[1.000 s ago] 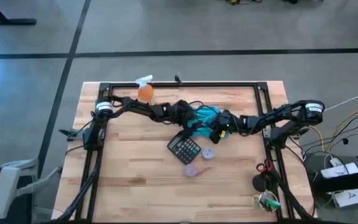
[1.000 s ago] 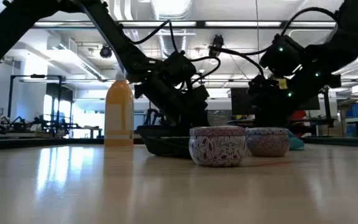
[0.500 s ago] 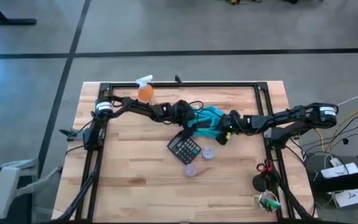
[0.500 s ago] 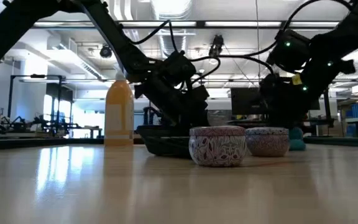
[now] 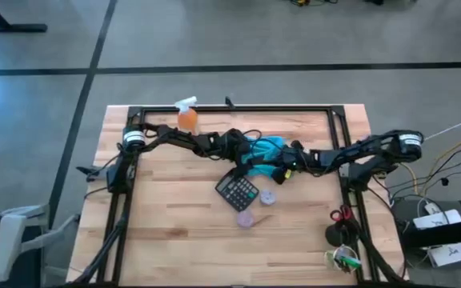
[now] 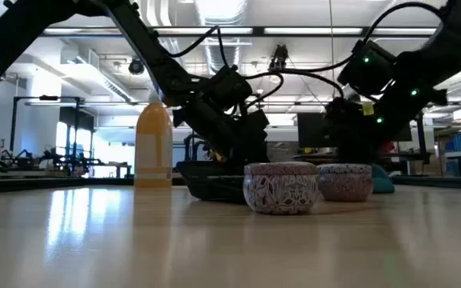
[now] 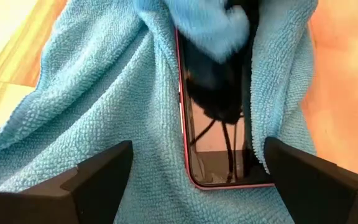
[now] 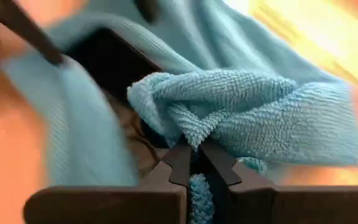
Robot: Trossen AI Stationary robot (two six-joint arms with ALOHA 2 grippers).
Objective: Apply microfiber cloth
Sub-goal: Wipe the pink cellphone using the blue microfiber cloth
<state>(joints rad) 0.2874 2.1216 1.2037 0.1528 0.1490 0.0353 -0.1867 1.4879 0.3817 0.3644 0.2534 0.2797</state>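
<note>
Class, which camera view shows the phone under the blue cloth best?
The left wrist view: the phone, dark-screened with a red edge, lies half wrapped in the microfiber cloth. The right wrist view shows only a dark corner of it behind the cloth pinched by the right gripper. The high and low views do not show it clearly.

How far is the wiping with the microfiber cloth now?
Done: the microfiber cloth already lies around a dark phone-like screen, draped over its sides. In hand: the right end effector pinches a fold of the cloth over the glass; the left end effector hangs open over it. Left: part of the screen is uncovered, so wiping looks unfinished.
</note>
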